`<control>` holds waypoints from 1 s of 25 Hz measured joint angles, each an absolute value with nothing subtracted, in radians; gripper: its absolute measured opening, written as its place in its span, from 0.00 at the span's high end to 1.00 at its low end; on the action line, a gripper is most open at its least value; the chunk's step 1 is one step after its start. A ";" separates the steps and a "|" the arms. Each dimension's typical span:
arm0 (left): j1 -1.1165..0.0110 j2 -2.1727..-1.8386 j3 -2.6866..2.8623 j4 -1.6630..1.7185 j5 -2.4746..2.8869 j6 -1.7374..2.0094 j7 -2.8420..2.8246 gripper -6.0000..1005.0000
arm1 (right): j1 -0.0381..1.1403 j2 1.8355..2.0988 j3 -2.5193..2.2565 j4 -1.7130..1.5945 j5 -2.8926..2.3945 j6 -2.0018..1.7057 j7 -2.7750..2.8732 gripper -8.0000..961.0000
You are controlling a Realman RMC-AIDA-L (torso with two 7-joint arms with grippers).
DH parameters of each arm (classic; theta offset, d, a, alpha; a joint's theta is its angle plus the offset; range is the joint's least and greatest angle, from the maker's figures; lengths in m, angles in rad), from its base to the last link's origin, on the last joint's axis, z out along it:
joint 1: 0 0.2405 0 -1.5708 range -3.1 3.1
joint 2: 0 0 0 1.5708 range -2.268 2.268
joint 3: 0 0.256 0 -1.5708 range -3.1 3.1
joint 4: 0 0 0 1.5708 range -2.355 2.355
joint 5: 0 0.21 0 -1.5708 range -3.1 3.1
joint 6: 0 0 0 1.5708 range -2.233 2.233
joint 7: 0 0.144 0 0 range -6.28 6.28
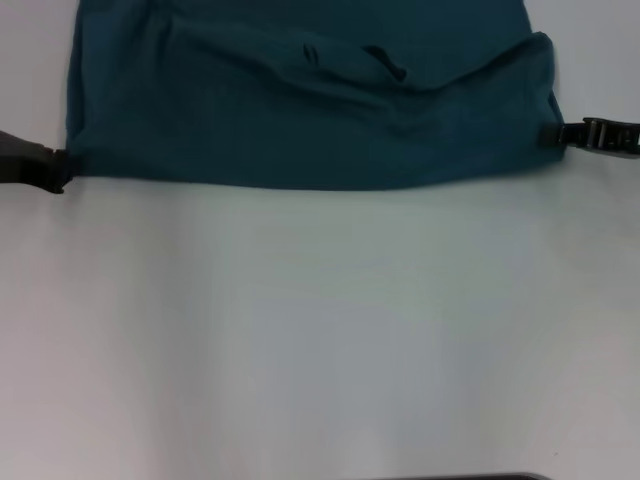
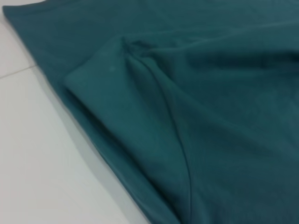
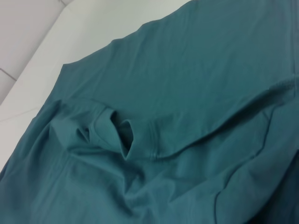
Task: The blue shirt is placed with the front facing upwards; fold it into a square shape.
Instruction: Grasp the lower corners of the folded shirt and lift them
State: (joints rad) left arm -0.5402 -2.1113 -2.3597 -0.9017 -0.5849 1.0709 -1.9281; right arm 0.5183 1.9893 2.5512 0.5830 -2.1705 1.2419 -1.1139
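The blue shirt (image 1: 300, 120) lies folded across the far part of the white table, plain teal side up, with a rumpled neck opening (image 1: 350, 62) in its upper layer. My left gripper (image 1: 60, 168) is shut on the shirt's near left corner. At the right edge my right gripper (image 1: 549, 135) is shut on the cloth. The near edge runs straight between them. In the left wrist view a folded flap of the shirt (image 2: 140, 130) lies over more teal cloth. The right wrist view shows the shirt's neck opening (image 3: 124, 137) and its creases. No print shows.
The white table (image 1: 320, 330) stretches from the shirt's near edge toward me. A dark strip (image 1: 460, 477) shows at the bottom edge of the head view. White table surface (image 3: 28, 42) also borders the shirt in the wrist views.
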 joint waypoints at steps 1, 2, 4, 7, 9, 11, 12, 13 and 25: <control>-0.531 -2.103 -2.361 -0.914 -0.593 1.100 -1.927 0.92 | 0.516 1.989 2.551 0.583 -2.170 1.247 -1.120 0.92; -0.531 -2.103 -2.361 -0.914 -0.593 1.100 -1.927 0.92 | 0.514 1.989 2.551 0.583 -2.170 1.253 -1.125 0.92; -0.522 -2.100 -2.362 -0.929 -0.599 1.129 -1.925 0.92 | 0.509 1.989 2.552 0.581 -2.170 1.266 -1.137 0.92; -0.511 -2.097 -2.363 -0.948 -0.600 1.167 -1.923 0.92 | 0.506 1.989 2.552 0.578 -2.171 1.290 -1.160 0.92; -0.499 -2.095 -2.363 -0.964 -0.601 1.194 -1.923 0.92 | 0.502 1.988 2.552 0.577 -2.171 1.328 -1.189 0.92; -0.482 -2.094 -2.364 -0.990 -0.603 1.227 -1.922 0.92 | 0.500 1.988 2.552 0.577 -2.171 1.345 -1.201 0.92; -0.474 -2.094 -2.364 -1.001 -0.608 1.242 -1.919 0.92 | 0.498 1.988 2.552 0.577 -2.171 1.359 -1.209 0.92; -0.458 -2.094 -2.367 -1.019 -0.618 1.274 -1.911 0.92 | 0.493 1.988 2.552 0.578 -2.171 1.382 -1.219 0.92; -0.357 -2.093 -2.589 -1.083 -0.724 1.634 -1.740 0.92 | 0.412 1.984 2.552 0.620 -2.177 1.599 -1.280 0.92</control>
State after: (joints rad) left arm -0.3566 -2.0932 -2.5892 -1.0827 -0.7242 1.6344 -1.7397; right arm 0.4115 1.9835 2.5524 0.6196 -2.1768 1.5993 -1.2803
